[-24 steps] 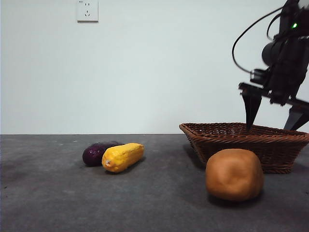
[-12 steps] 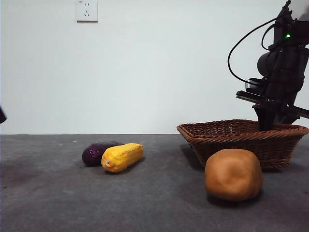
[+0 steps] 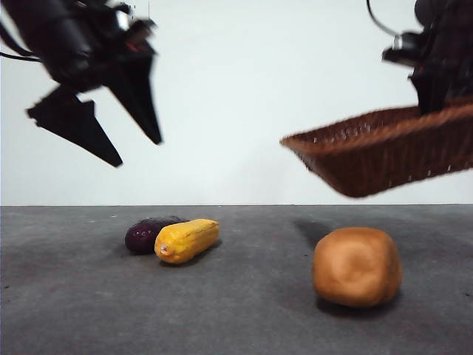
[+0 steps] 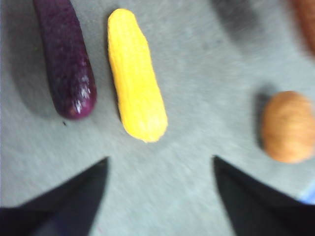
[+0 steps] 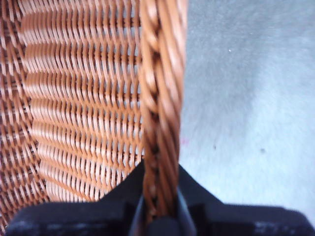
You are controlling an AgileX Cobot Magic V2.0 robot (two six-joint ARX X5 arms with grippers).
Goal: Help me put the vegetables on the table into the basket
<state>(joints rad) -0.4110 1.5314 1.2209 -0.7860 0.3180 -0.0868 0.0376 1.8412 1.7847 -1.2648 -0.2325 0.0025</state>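
A yellow corn cob [image 3: 187, 239] and a dark purple eggplant [image 3: 144, 234] lie side by side on the grey table [image 3: 236, 325]. Closer to the camera and to the right sits the orange-brown potato [image 3: 358, 267]. My left gripper [image 3: 118, 140] hangs open high above the corn and eggplant. The left wrist view shows the corn [image 4: 136, 76], the eggplant [image 4: 66, 59] and the potato [image 4: 288, 126] beyond its spread jaws [image 4: 160, 172]. My right gripper [image 5: 160, 196] is shut on the braided rim [image 5: 162, 93] of the wicker basket [image 3: 384, 151], which hangs tilted in the air at the upper right.
A white wall rises behind the table's far edge. The basket's shadow falls on the table behind the potato.
The right gripper has closed on the basket's rim and lifted it off the table, tilted. The left arm has come into view from the upper left, above the corn and eggplant.
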